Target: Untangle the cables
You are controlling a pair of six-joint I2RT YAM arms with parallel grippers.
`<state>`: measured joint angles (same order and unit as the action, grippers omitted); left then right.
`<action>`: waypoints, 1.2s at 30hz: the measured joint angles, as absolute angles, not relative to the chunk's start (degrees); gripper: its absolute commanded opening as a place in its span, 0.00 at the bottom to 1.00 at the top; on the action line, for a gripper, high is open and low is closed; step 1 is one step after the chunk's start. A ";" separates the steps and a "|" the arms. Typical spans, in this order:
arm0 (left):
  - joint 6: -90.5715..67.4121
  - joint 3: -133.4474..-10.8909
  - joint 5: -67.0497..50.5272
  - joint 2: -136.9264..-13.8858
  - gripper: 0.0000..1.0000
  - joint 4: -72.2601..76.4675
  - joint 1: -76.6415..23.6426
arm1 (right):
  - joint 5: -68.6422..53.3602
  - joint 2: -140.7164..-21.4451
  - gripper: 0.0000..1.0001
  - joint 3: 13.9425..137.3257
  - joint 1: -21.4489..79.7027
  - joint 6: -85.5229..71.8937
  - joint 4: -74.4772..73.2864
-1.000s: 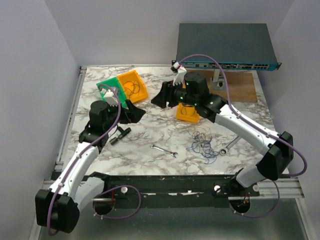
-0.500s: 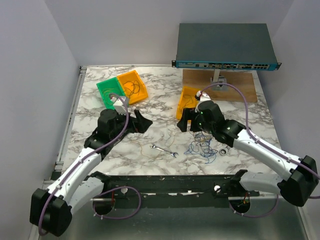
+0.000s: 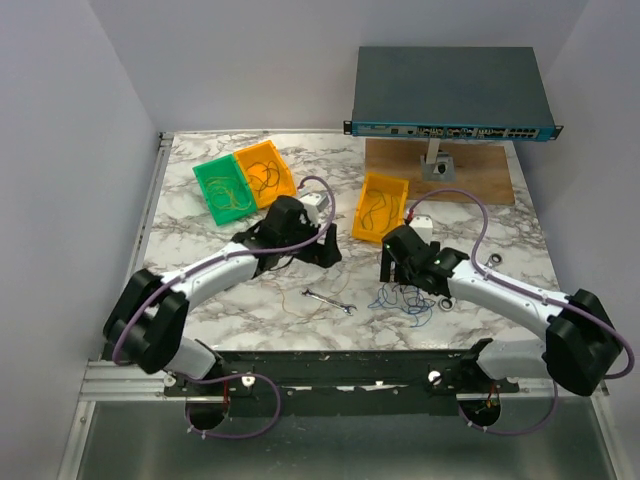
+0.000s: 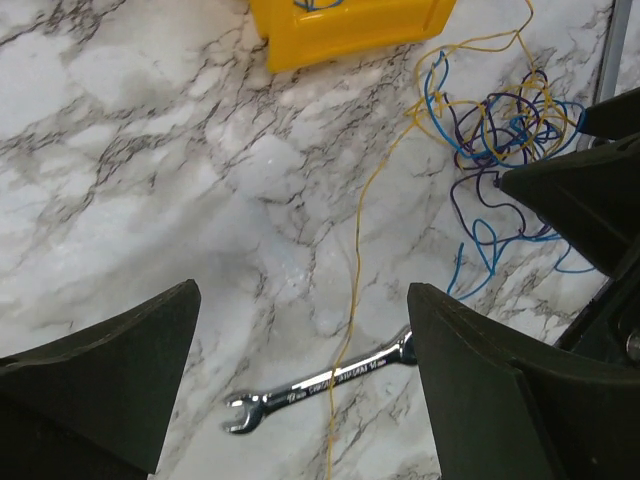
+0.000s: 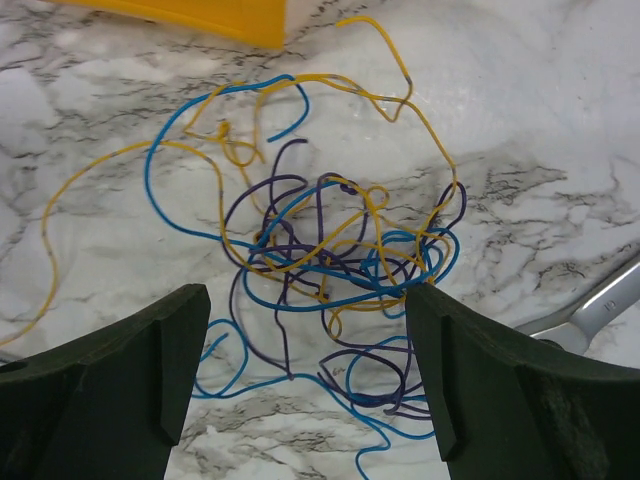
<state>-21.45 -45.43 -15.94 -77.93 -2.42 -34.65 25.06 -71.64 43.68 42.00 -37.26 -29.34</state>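
Left pincer (image 3: 326,246), jaws spread wide and holding nothing, is poised above the marble tabletop (image 3: 200,285) left of centre. In its wrist view the left pincer (image 4: 300,400) frames a small silver wrench (image 4: 320,382) lying flat on the tabletop, with one long yellow strand running down across the wrench's shaft.

Right pincer (image 3: 398,268), likewise parted and empty, sits low over the cables (image 3: 405,297). These form a loose tangle of blue, yellow-orange and dark purple strands near the front of the tabletop, right of centre and just in front of a yellow bin (image 3: 382,208). In the right wrist view the right pincer (image 5: 305,390) straddles the near side of the cables (image 5: 330,240), whose densest knot lies between and just beyond the fingers. Whether a finger touches any strand cannot be told.

The left wrist view shows the cables (image 4: 500,120) at upper right, beside the dark body of the other arm, with the yellow bin (image 4: 350,30) at the top edge. The wrench (image 3: 328,301) lies left of the tangle, apart from its knot. A second wrench (image 5: 590,312) lies at the tangle's right.

A green bin (image 3: 222,190) and an orange bin (image 3: 265,172) stand side by side at rear left, each holding thin wires.
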 measured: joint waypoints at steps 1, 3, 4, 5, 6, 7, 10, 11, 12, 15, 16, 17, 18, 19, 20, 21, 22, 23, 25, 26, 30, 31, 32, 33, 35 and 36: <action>-20.86 -47.33 -16.08 -80.53 0.84 -3.05 -35.20 | 25.85 -72.62 0.87 43.68 42.00 -38.00 -29.78; -19.88 -50.94 -16.12 -85.14 0.81 -3.64 -36.60 | 27.27 -74.28 0.87 43.68 42.00 -39.55 -30.35; -19.42 -52.21 -16.12 -86.63 0.79 -4.10 -37.19 | 27.88 -74.74 0.86 43.66 42.00 -40.38 -30.48; -18.96 -54.41 -16.12 -89.34 0.78 -4.82 -38.26 | 28.25 -75.00 0.85 43.57 42.00 -41.15 -30.55; -18.52 -56.03 -16.14 -91.29 0.77 -5.39 -39.18 | 28.47 -75.00 0.83 43.31 41.98 -42.04 -30.46; -18.22 -57.08 -16.14 -92.51 0.76 -5.69 -39.66 | 28.58 -75.00 0.82 42.83 41.95 -42.96 -30.22; -17.61 -59.83 -16.36 -96.36 0.74 -6.55 -40.95 | 28.69 -74.98 0.80 40.38 41.89 -45.71 -29.32; -17.47 -60.38 -16.49 -97.32 0.73 -6.59 -41.21 | 28.67 -74.98 0.79 39.35 41.89 -46.52 -29.06; -17.32 -60.86 -16.56 -98.41 0.72 -6.59 -41.52 | 28.67 -74.98 0.79 38.37 41.89 -47.13 -28.69; -17.04 -61.78 -16.75 -100.57 0.68 -6.90 -42.04 | 28.67 -74.98 0.78 36.75 41.89 -48.62 -28.34; -16.95 -62.46 -16.78 -101.69 0.67 -7.25 -42.13 | 28.67 -74.98 0.78 36.73 41.89 -48.73 -28.27; -16.93 -63.11 -16.80 -102.59 0.66 -7.46 -42.19 | 28.67 -74.85 0.77 36.69 41.89 -49.04 -28.01; -16.91 -63.64 -16.82 -103.28 0.63 -7.57 -42.26 | 28.67 -74.70 0.77 36.69 41.89 -49.15 -27.79; -16.93 -64.36 -16.95 -104.33 0.60 -7.64 -42.44 | 28.67 -74.43 0.77 36.69 41.89 -49.30 -27.57; -16.99 -64.93 -17.10 -105.14 0.58 -7.64 -42.68 | 28.67 -74.17 0.76 36.69 41.89 -49.45 -27.38; -17.02 -65.30 -17.23 -105.89 0.57 -7.60 -42.94 | 28.67 -73.89 0.76 36.69 41.89 -49.50 -27.20; -17.04 -65.63 -17.45 -106.50 0.56 -7.60 -43.27 | 28.69 -73.54 0.76 36.69 41.89 -49.54 -27.03; -17.15 -66.02 -17.72 -107.13 0.53 -7.60 -43.66 | 28.69 -73.21 0.76 36.69 41.89 -49.58 -26.89; -17.21 -66.30 -18.37 -107.94 0.37 -7.44 -44.29 | 28.69 -72.60 0.74 36.67 41.89 -49.67 -26.70; -17.37 -66.28 -18.90 -108.03 0.22 -7.44 -44.60 | 28.71 -72.34 0.71 36.67 41.89 -49.76 -26.61; -18.06 -66.17 -19.94 -108.03 0.00 -6.50 -45.04 | 29.15 -71.07 0.66 36.03 41.89 -50.89 -26.46; -18.44 -66.17 -19.94 -108.03 0.00 -6.50 -45.01 | 29.28 -70.76 0.66 35.81 41.89 -51.29 -26.46; -18.46 -66.11 -19.86 -108.01 0.00 -6.39 -45.01 | 29.36 -70.37 0.66 35.48 41.89 -51.86 -26.44; -18.65 -65.76 -19.64 -107.85 0.00 -5.98 -45.01 | 29.43 -70.06 0.66 35.22 41.89 -52.34 -26.41; -19.09 -63.77 -18.72 -106.48 0.00 -4.82 -44.95 | 29.67 -69.45 0.66 34.35 41.60 -53.69 -26.39; -19.22 -62.78 -18.48 -105.45 0.00 -4.78 -44.82 | 29.78 -69.25 0.67 33.87 41.39 -54.43 -26.46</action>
<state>-19.22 -62.78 -18.48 -105.45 -4.78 -44.82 29.78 -69.25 33.87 41.39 -54.43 -26.46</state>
